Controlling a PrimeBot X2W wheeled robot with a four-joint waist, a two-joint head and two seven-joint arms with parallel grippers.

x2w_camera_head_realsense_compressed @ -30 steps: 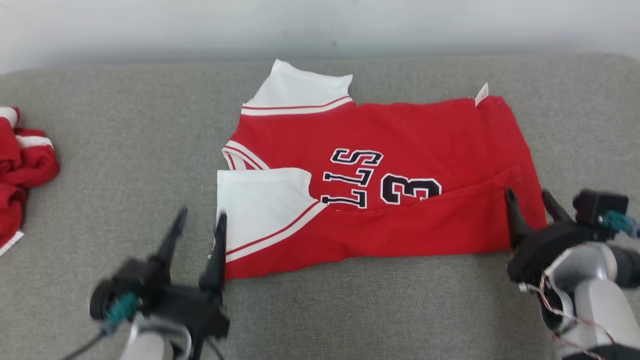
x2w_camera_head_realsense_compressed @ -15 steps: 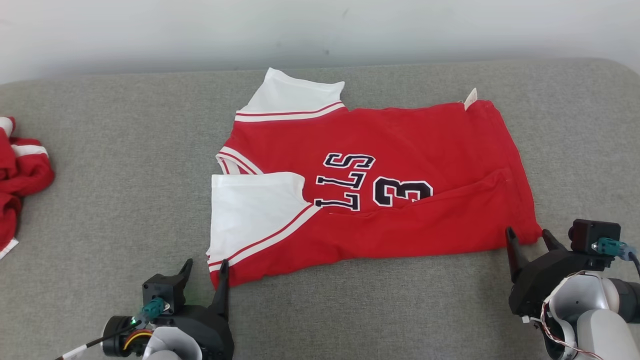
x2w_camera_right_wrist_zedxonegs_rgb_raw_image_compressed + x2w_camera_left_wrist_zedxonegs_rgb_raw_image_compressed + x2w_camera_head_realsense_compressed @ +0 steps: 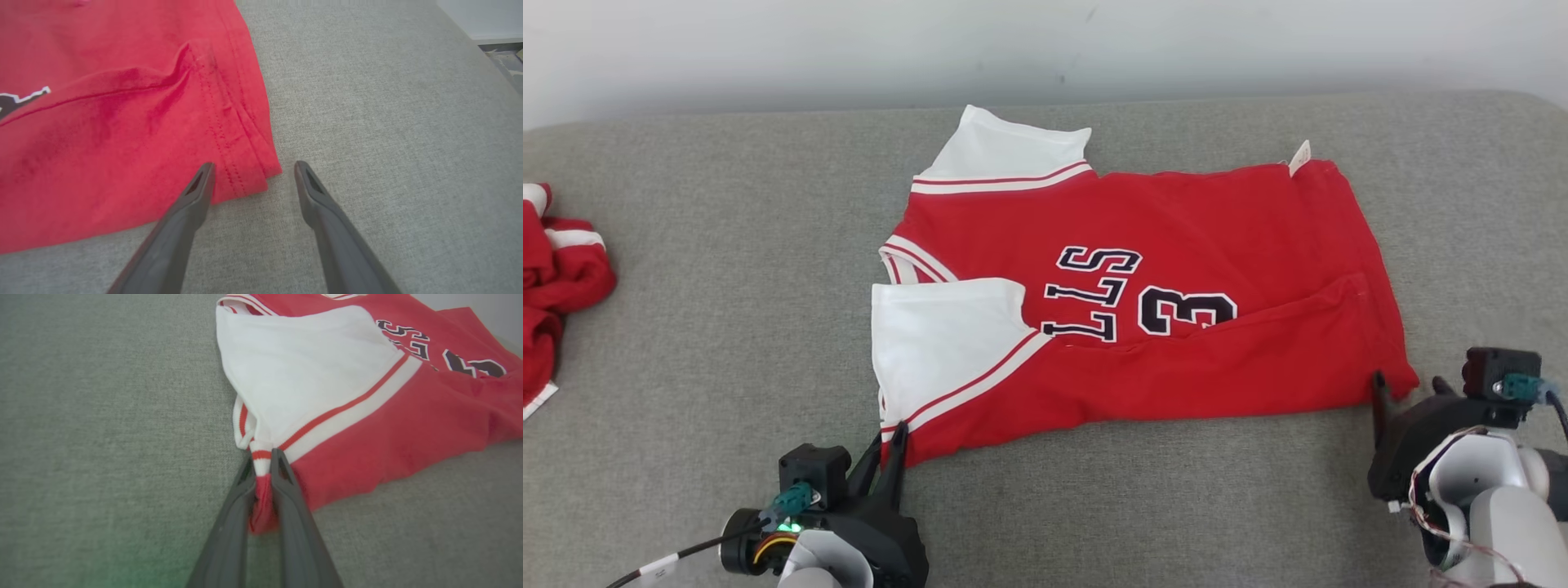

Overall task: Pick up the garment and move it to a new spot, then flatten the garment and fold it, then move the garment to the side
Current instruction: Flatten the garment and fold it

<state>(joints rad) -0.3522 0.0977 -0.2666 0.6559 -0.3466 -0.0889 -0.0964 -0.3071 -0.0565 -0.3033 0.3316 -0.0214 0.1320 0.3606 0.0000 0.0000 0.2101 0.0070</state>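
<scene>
We see the red jersey [image 3: 1176,359] lying across the middle of the grey padded surface [image 3: 727,269], white sleeves toward our left and hem toward our right, its near long edge doubled over the lower part of the dark lettering. Our left gripper [image 3: 262,457] is clamped on the jersey's near left corner, with a bunched tongue of red and striped cloth pinched between its two fingers, while our right gripper [image 3: 254,165] stands spread wide at the near right hem corner, holding nothing. One of its fingers lies over red cloth, the other over bare grey. A second red-and-white garment [image 3: 560,278] lies crumpled at the far left, well apart.
</scene>
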